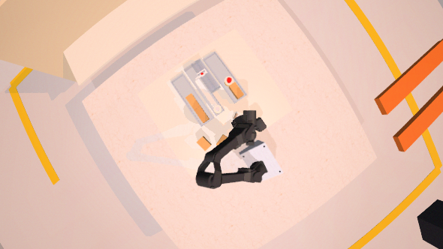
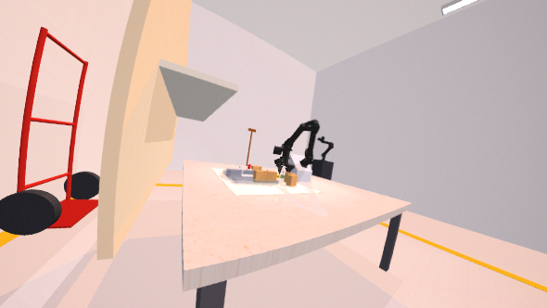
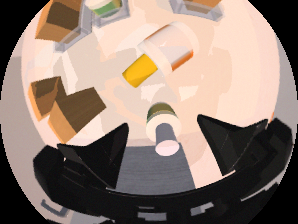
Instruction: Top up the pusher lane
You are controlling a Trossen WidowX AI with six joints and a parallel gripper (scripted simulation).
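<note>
Loose jar [image 3: 161,117], white-capped with a green band, stands upright on the tabletop [image 2: 260,223] directly between the spread fingers of the tool [image 3: 161,129], which is released and holds nothing. The fingertips flank the jar on either side but do not appear to touch it. Its colouring matches the lane jar [image 3: 104,2] further off, so this looks like the right pick. Just beyond it a second loose jar [image 3: 160,58], yellow-bodied, lies on its side and seems to be the decoy. Off to one side are brown blocks [image 3: 73,106].

Farther out, toward the middle of the tabletop and away from the edge where the arm is mounted, sits the rack of three lanes. The sprung lane [image 1: 204,80] is the centre one, and in the top view its one jar [image 1: 217,109] stands near the front end.

As a judgement, the task is in its opening stage: the approach is lined up, but the grasp is not made. Left to do are closing on the jar, lifting it, carrying it to the lane front, pressing the row back steadily against the spring, seating it behind the front stop and releasing
</note>
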